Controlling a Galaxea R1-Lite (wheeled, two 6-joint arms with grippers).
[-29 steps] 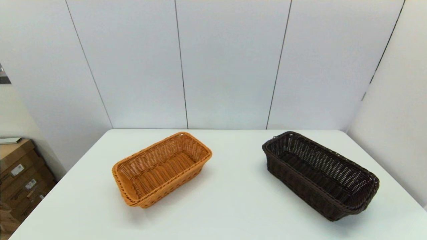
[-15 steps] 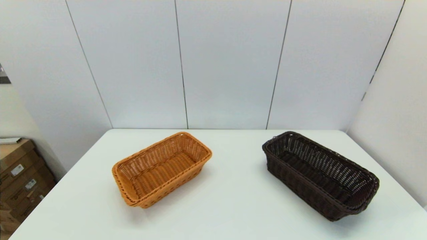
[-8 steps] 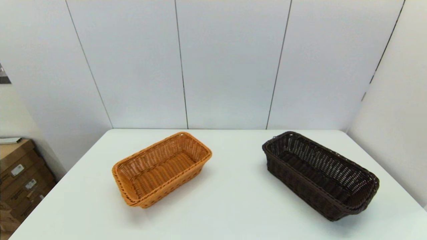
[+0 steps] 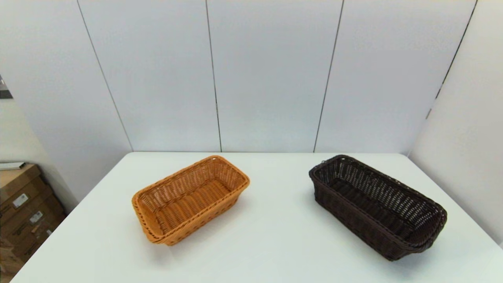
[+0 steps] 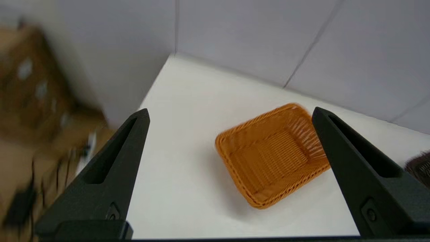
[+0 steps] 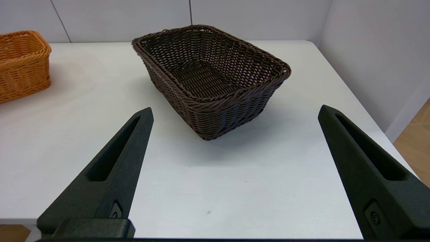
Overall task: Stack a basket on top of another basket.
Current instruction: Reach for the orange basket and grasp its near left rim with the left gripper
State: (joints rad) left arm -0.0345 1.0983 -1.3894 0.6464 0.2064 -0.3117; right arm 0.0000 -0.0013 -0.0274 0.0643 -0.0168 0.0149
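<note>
- A white table [image 4: 275,243] fills the lower head view, backed by pale grey wall panels [image 4: 267,74] with thin dark seams; a further panel angles in at 3 o'clock.
- Brown cardboard boxes [image 4: 23,208] stand off the table's edge at 9 o'clock, beside the wall.
- The dark brown basket [image 4: 377,206] sits upright on the table at about 4 o'clock from the head view's centre, its long side running diagonally, nothing inside it.
- The orange-tan basket [image 4: 190,198] sits upright at about 8 o'clock, also diagonal and with nothing in it, well apart from the dark one with bare table between them.
- The left gripper [image 5: 230,116] hangs above the table's near-left part with its fingers spread wide, holding nothing and touching nothing; the orange-tan basket [image 5: 272,154] lies beyond them.
- The right gripper [image 6: 235,112] is likewise wide open, holding nothing, low near the table's front edge, facing a short end of the dark brown basket [image 6: 211,77] but clear of it.
- Neither arm shows in the head view.
- In the left wrist view the boxes are blurred, and only a dark sliver of the brown basket shows at 3 o'clock; the right wrist view cuts off the orange-tan basket [image 6: 22,64] at 9 o'clock.
</note>
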